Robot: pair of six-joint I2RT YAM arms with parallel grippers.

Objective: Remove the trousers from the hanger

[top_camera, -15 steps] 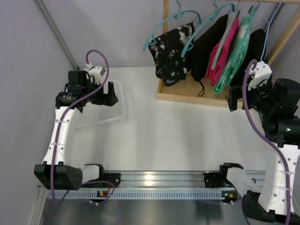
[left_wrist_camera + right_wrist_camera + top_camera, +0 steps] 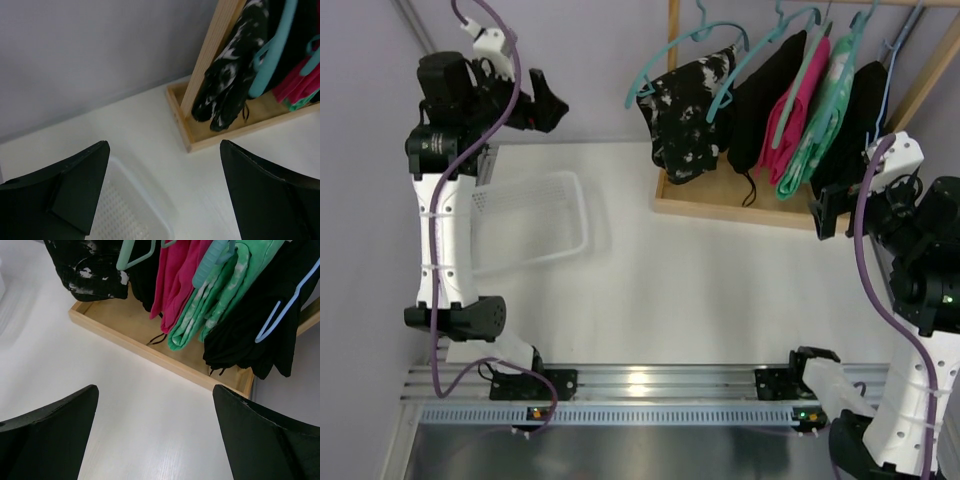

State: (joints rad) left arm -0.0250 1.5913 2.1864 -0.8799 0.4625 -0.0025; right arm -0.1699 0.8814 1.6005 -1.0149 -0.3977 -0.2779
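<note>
Trousers (image 2: 685, 120), black with white marbling, hang at the left end of the wooden rack (image 2: 710, 208), folded over the bar of the teal hanger (image 2: 665, 55). Their long axis drops straight down toward the rack's base.

Farthest left, the left gripper (image 2: 548, 100) is raised high with its jaws spread wide and nothing between them. Its wrist view shows the trousers ahead and to the upper right of the opening, partly behind the rack's upright post. The white basket (image 2: 575, 215) sits on the table below this arm.

Next come the trousers and hanger themselves, well apart from both grippers. To their right, on the same rail, are a plain black garment (image 2: 770, 90), a pink one (image 2: 800, 110), a green one (image 2: 825, 120) and another black one (image 2: 865, 110).

Farthest right, the right gripper (image 2: 825, 215) hangs near the rack's right end, also wide open and empty. Its wrist view puts the trousers at the far upper left, with the other clothes in between.

The left arm looks nearer and has the clearer line. It would probably reach rightward past the post, taking the hanging fabric from its free left side.
</note>
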